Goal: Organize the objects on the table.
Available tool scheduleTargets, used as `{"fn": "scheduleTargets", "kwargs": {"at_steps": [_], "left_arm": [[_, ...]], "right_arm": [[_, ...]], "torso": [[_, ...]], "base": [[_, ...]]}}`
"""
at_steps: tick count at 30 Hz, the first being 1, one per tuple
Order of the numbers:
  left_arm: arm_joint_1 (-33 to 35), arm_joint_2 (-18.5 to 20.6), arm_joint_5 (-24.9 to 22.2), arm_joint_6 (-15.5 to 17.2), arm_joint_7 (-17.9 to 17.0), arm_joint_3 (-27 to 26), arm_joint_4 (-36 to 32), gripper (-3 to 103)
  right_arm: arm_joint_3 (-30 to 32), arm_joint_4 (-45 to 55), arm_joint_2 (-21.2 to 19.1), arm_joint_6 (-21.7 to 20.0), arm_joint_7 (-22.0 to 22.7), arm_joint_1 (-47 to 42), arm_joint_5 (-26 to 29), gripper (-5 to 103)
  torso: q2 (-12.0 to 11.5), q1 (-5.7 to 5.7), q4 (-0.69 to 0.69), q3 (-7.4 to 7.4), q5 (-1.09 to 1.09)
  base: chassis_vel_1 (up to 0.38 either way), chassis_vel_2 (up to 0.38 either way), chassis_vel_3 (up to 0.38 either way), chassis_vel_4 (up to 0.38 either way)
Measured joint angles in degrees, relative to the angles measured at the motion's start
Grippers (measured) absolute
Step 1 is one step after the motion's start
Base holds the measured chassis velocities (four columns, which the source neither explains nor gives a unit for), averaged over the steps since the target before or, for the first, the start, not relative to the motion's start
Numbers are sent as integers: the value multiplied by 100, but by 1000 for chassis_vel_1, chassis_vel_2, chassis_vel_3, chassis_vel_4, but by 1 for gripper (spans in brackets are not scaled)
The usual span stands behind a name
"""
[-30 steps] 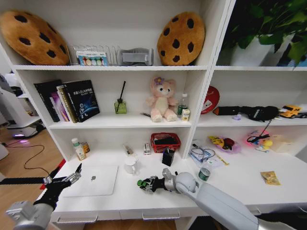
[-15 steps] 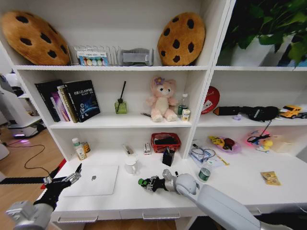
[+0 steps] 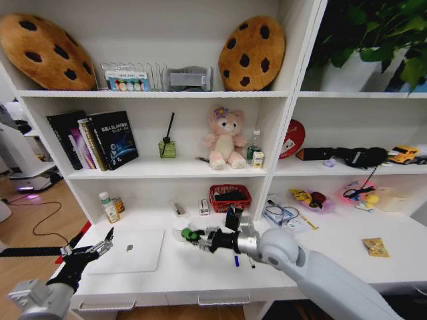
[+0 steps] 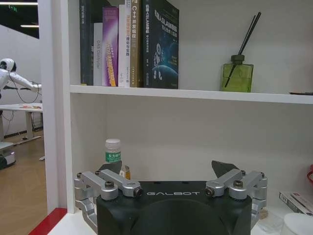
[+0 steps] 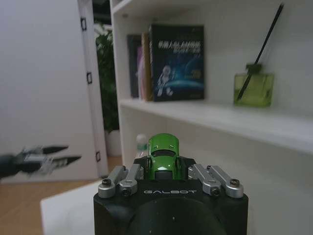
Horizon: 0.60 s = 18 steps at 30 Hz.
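Note:
My right gripper is shut on a small green toy car and holds it above the white table, just in front of a white mug. In the right wrist view the car sits clamped between the fingers. A blue pen and a black pen lie on the table under the right forearm. The silver laptop lies closed at the left. My left gripper hovers open at the laptop's left edge, its fingers spread wide and nothing between them.
A white mug stands behind the car. A black pen holder and a red mesh basket are at the back. Two bottles stand at the back left. A yellow packet lies at the right.
My right gripper has lifted the green car off the table and carried it back and to the left, toward the mug. The two pens now show beneath the arm. The left arm has stayed still.

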Motion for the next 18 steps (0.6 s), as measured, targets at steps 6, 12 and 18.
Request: {"fn": "scheduleTargets", "kwargs": {"at_steps": [6, 12, 18], "left_arm": [[0, 0, 0, 0, 4, 0, 0, 100], [0, 0, 0, 0, 7, 0, -1, 100], [0, 0, 0, 0, 2, 0, -1, 100]], "right_arm": [[-168, -1135, 712, 533, 813, 1046, -92, 35], [-394, -2479, 1879, 880, 1371, 1730, -597, 35], [-472, -3149, 2454, 937, 1792, 1882, -977, 35]], "torso": [[0, 0, -1, 0, 0], [0, 1, 1, 1, -1], [0, 0, -1, 0, -1]], "base": [[0, 0, 0, 0], [0, 0, 0, 0], [0, 0, 0, 0]]}}
